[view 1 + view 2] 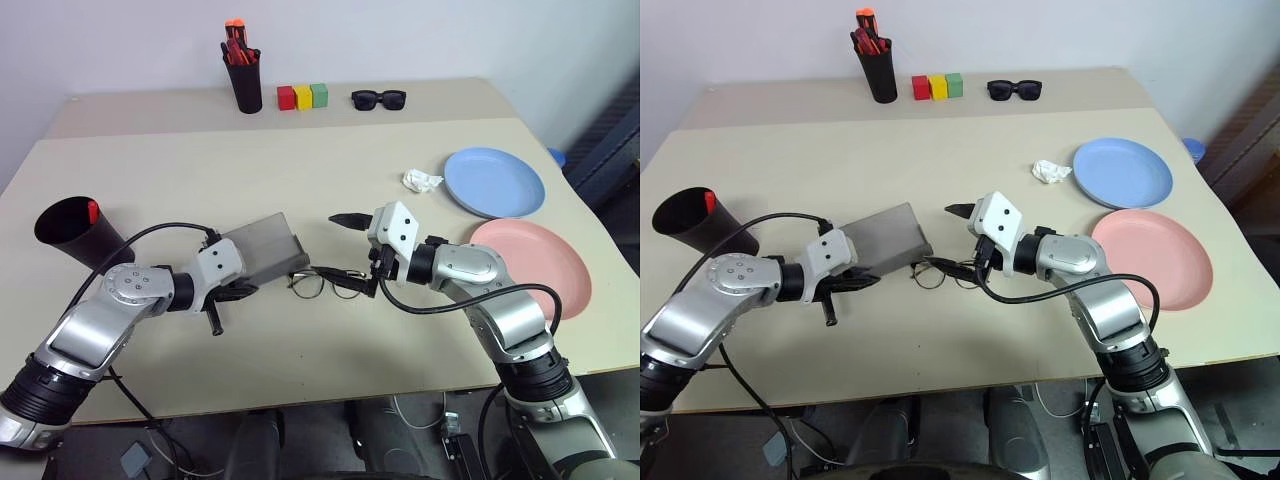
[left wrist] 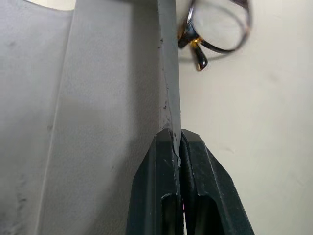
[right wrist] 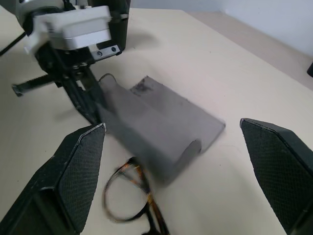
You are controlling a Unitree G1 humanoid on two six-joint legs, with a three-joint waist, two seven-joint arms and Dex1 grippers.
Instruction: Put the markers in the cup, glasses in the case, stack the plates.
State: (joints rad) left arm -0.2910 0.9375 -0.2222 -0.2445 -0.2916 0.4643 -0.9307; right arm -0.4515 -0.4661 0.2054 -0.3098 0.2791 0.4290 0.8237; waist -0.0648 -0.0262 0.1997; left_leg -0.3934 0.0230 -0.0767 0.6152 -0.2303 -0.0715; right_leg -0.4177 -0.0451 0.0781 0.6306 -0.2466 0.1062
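L gripper (image 2: 180, 147) jaws clenched on edge of case (image 1: 262, 250), mid tabletop (image 1: 300, 180) nr front edge. L wrist view shows the pinch; head views show it less closely. R gripper (image 3: 171, 161) jaws released wide, over glasses (image 1: 322, 283) just beside case.

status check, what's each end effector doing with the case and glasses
Left end effector shut on grey case edge. Right end effector open, over glasses. Glasses on table beside case mouth. Nothing blocking.
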